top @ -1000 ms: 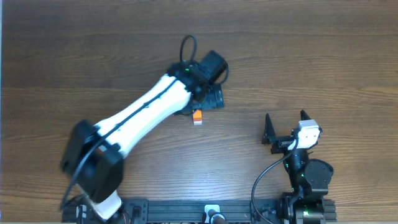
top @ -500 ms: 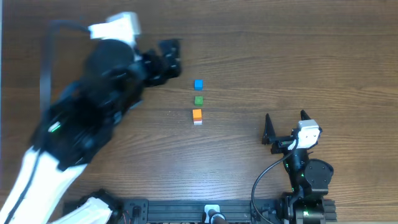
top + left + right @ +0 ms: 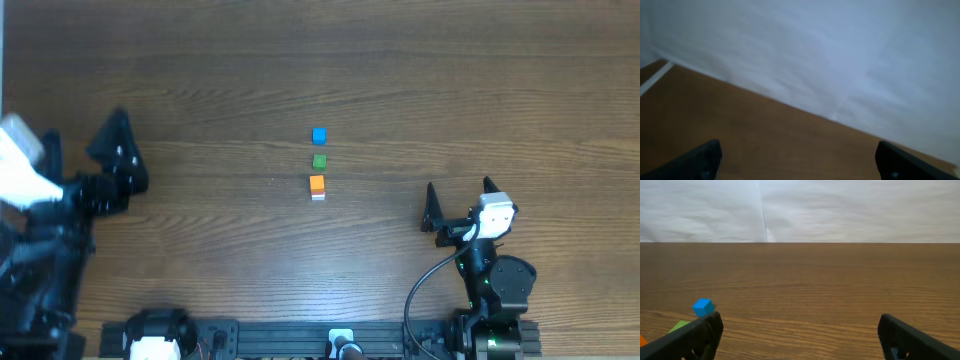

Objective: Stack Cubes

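Blue cube, green cube, orange cube, one line

Left arm blurred, cut by frame edge. Orange cube cropped; green cube part-hidden behind right gripper.

Nothing legible anywhere I look: no words, numbers, labels or signs on the cubes or the wooden table.

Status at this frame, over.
Left gripper open, empty, far left. Right gripper open, empty, near its base. Small orange cube on small white cube; small green cube, small blue cube unstacked beyond. Path clear.
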Motion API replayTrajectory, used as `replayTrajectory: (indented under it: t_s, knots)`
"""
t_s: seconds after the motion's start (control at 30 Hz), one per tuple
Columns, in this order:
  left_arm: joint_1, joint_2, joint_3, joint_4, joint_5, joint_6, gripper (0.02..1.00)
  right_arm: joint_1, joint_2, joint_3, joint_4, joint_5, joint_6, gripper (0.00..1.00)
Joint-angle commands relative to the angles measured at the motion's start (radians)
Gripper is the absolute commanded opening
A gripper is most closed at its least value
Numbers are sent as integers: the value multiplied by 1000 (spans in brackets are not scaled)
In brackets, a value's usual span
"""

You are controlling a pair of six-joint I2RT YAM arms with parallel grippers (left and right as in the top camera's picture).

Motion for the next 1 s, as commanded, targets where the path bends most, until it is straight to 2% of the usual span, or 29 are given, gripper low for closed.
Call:
replayTrajectory:
  t_s: [0.03, 0.13, 0.27, 0.57, 0.77, 1.0]
  knots:
    - [109, -134, -167, 18, 153, 87, 993, -5, -5, -5, -4, -4, -8, 991]
    - [141, -248, -315, 77, 220, 137, 991, -5, -5, -5, -4, -4, -8, 993]
    - [143, -381, -502, 141, 248, 163, 996, -5, -5, -5, -4, -4, -8, 991]
    - [47, -563, -826, 290, 248, 172, 996, -5, -5, -5, -4, -4, -8, 993]
    - [34, -647, -979, 382, 249, 173, 998, -5, -5, -5, -4, -4, -8, 991]
    - [10, -647, -1078, 479, 259, 305, 998, -5, -5, -5, -4, -4, -8, 991]
